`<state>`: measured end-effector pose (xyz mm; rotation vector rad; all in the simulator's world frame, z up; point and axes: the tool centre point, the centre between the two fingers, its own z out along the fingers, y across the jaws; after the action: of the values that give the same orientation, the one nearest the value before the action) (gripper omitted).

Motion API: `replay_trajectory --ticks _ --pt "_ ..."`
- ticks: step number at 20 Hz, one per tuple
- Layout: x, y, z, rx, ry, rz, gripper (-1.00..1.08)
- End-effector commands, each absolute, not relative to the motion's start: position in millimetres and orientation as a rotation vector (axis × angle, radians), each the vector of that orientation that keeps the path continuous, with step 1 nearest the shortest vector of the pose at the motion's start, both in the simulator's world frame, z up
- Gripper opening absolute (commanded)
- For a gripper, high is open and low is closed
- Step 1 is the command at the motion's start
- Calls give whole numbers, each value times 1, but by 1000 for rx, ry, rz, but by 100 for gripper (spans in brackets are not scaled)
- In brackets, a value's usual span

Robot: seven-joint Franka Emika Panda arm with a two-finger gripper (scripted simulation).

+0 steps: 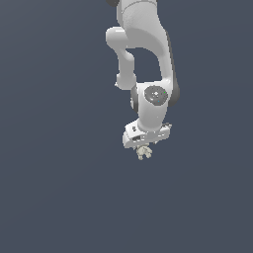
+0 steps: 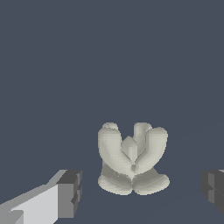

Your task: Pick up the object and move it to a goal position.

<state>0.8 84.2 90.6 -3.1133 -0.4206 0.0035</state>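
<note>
So the white arm (image 1: 148,59) is reaching down from the top of the exterior view, bent over at the wrist, and the claw (image 1: 144,147) is pointing down at the flat dark grey-blue surface (image 1: 59,197). Right under the claw sits the object (image 1: 144,152), a tiny cream-beige lumpy thing, way smaller than the claw body above it. From out here it pokes out just below the white housing, and honestly I can't make out the fingertips against it at this size.

The wrist view is much better. The object (image 2: 132,158) fills the middle: a few rounded lobes standing up, a little pointed nub in between them, and two fat rounded bits at its base. The claw (image 2: 142,192) is spread wide, with one dark pad (image 2: 70,192) on a pale finger off to one side and the other dark pad (image 2: 213,190) just peeking in at the opposite edge. The object sits between the two, with clear grey gaps on both sides, so nothing is touching it. It's noticeably closer to the pad on the pale finger than to the other one.

Whether the object is resting on the surface or a hair above it, I can't really tell, since there's no obvious shadow. It looks like it's sitting there though.
</note>
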Motion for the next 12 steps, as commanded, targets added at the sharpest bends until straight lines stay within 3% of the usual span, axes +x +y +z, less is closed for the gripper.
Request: replay_trajectory --ticks 1,12 --pt "1 84 91 -3113 -421 3 100" --pt "0 85 50 -3113 -425 1 100"
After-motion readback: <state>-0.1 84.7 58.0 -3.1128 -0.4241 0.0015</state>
